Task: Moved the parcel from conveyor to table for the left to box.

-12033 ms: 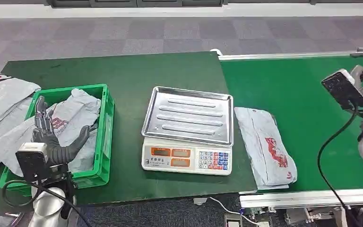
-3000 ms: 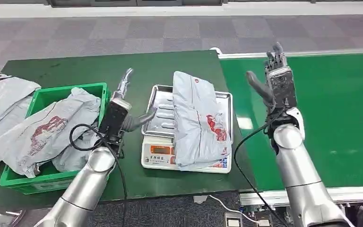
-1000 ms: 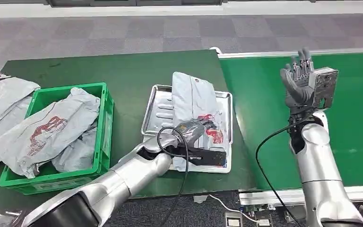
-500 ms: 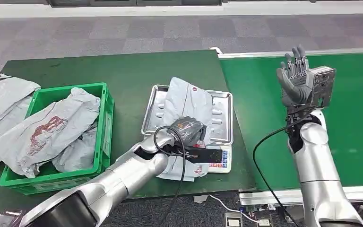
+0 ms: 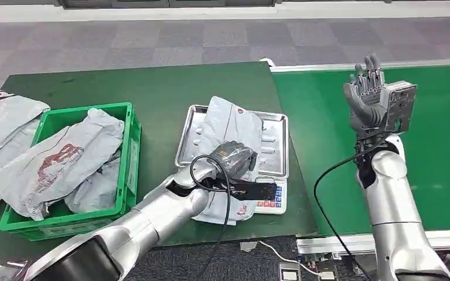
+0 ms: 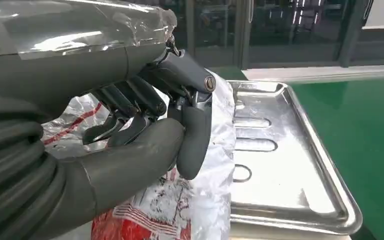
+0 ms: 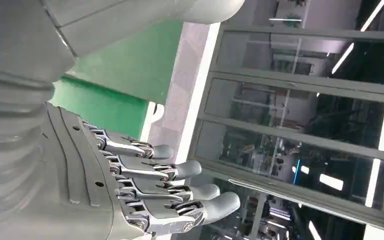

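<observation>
The left hand [image 5: 232,157] now grips the parcel [image 5: 229,130], which still lies on the scale [image 5: 272,143], hanging past its front edge, while the right hand [image 5: 368,99] stays raised, fingers apart and empty.

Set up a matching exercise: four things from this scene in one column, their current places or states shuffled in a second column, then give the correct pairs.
Column one:
1. parcel
2. left hand
3. right hand
4. green crate

Column two:
A. raised over the conveyor belt, holding nothing
B. draped over the scale, hanging past its front edge
C. holds other grey bags, left of the scale
D. grips the grey bag

Pairs: 1-B, 2-D, 3-A, 4-C
</observation>
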`<action>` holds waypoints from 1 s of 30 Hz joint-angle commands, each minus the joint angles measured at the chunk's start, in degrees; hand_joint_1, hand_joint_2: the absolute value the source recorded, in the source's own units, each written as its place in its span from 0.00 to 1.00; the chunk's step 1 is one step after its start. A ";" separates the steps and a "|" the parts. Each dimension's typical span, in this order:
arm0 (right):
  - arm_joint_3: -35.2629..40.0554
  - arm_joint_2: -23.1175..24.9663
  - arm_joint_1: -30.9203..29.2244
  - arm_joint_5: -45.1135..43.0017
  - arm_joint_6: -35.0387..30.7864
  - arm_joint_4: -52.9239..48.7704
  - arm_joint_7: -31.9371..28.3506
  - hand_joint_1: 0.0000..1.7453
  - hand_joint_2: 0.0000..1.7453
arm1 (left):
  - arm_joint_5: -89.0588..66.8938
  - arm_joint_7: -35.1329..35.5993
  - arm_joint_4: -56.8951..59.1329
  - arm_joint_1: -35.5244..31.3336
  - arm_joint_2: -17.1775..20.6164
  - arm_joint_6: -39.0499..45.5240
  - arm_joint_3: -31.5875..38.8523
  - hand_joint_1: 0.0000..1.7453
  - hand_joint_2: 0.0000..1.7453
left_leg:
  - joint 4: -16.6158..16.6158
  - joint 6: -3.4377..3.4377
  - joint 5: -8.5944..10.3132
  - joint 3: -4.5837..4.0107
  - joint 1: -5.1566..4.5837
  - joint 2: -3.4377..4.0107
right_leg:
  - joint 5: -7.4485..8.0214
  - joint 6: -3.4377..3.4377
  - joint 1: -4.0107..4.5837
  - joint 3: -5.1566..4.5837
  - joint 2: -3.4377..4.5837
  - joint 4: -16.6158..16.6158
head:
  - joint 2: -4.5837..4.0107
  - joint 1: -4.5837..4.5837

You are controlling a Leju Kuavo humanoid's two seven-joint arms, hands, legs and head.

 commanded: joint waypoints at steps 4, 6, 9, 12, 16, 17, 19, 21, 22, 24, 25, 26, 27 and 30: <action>-1.52 1.18 -1.79 -0.43 0.44 2.53 0.12 0.00 1.00 | -0.39 -0.65 0.30 -1.98 0.46 1.68 4.36 1.00 1.00 | 0.01 -0.02 -0.03 0.02 0.01 0.09 | 0.00 -0.03 0.01 -0.01 0.08 0.00 | 0.00 0.00; -1.37 0.68 -0.97 -0.59 0.45 1.82 0.15 0.00 1.00 | -0.04 -0.47 0.40 -2.10 0.44 2.12 5.36 0.22 1.00 | 0.01 -0.02 -0.03 0.00 0.03 0.07 | 0.01 -0.03 0.03 -0.01 0.07 -0.01 | 0.00 0.00; -1.30 0.52 -0.46 -0.74 0.58 1.50 0.14 0.00 1.00 | 0.06 0.00 0.48 -2.09 0.54 2.55 5.98 0.00 1.00 | -0.02 -0.02 -0.04 0.07 0.02 0.07 | -0.01 -0.05 0.02 0.06 0.06 -0.03 | 0.00 0.00; -1.22 1.28 -0.76 -0.90 0.30 1.37 0.31 0.00 1.00 | 0.00 0.22 0.77 -2.00 0.43 2.89 6.21 0.00 1.00 | -0.08 -0.04 -0.04 0.16 0.02 0.13 | 0.00 -0.06 0.02 0.11 0.11 -0.09 | 0.00 0.00; -1.49 0.71 0.25 -0.95 0.01 0.17 0.58 0.00 1.00 | -0.37 0.22 0.98 -2.30 -0.12 2.68 5.91 0.00 1.00 | -0.04 -0.03 -0.03 0.09 0.02 0.07 | -0.01 -0.05 0.02 0.07 0.06 -0.05 | 0.00 0.00; -1.50 0.56 0.60 -0.98 0.05 -0.27 0.64 0.00 1.00 | -0.38 0.23 0.91 -2.24 -0.13 2.90 5.94 0.00 1.00 | 0.00 -0.03 -0.03 0.05 0.03 0.06 | -0.01 -0.04 0.04 0.04 0.05 -0.03 | 0.00 0.00; -1.50 0.48 0.68 -0.98 0.08 -0.34 0.65 0.00 1.00 | -0.35 0.24 0.87 -2.22 -0.15 3.00 5.99 0.00 1.00 | 0.00 -0.02 -0.03 0.04 0.02 0.04 | -0.01 -0.04 0.03 0.03 0.04 -0.02 | 0.00 0.00; -1.50 0.48 0.68 -0.98 0.08 -0.34 0.65 0.00 1.00 | -0.35 0.24 0.87 -2.22 -0.15 3.00 5.99 0.00 1.00 | -0.04 -0.02 -0.03 0.09 0.01 0.05 | -0.02 -0.05 0.01 0.07 0.04 -0.04 | 0.00 0.00; -1.50 0.48 0.68 -0.98 0.08 -0.34 0.65 0.00 1.00 | -0.35 0.24 0.87 -2.22 -0.15 3.00 5.99 0.00 1.00 | 0.00 -0.02 -0.03 0.04 0.02 0.05 | -0.01 -0.04 0.03 0.03 0.05 -0.02 | 0.00 0.00; -1.50 0.48 0.68 -0.98 0.08 -0.34 0.65 0.00 1.00 | -0.35 0.24 0.87 -2.22 -0.15 3.00 5.99 0.00 1.00 | -0.03 -0.03 -0.04 0.09 0.01 0.08 | -0.02 -0.05 0.02 0.06 0.06 -0.03 | 0.00 0.00; -1.50 0.48 0.68 -0.98 0.08 -0.34 0.65 0.00 1.00 | -0.35 0.24 0.87 -2.22 -0.15 3.00 5.99 0.00 1.00 | -0.01 -0.02 -0.03 0.05 0.02 0.06 | -0.01 -0.05 0.02 0.03 0.05 -0.02 | 0.00 0.00; -1.50 0.48 0.68 -0.98 0.08 -0.34 0.65 0.00 1.00 | -0.35 0.24 0.87 -2.22 -0.15 3.00 5.99 0.00 1.00 | -0.06 -0.03 -0.03 0.13 0.00 0.08 | -0.02 -0.06 0.01 0.09 0.06 -0.06 | 0.00 0.00; -1.50 0.48 0.68 -0.98 0.08 -0.34 0.65 0.00 1.00 | -0.35 0.24 0.87 -2.22 -0.15 3.00 5.99 0.00 1.00 | -0.03 -0.03 -0.02 0.09 0.03 0.05 | -0.01 -0.05 0.04 0.08 0.03 -0.06 | 0.00 0.00; -1.50 0.48 0.68 -0.98 0.08 -0.34 0.65 0.00 1.00 | -0.35 0.24 0.87 -2.22 -0.15 3.00 5.99 0.00 1.00 | -0.04 -0.03 -0.02 0.09 0.01 0.07 | -0.01 -0.05 0.01 0.05 0.06 -0.04 | 0.00 0.00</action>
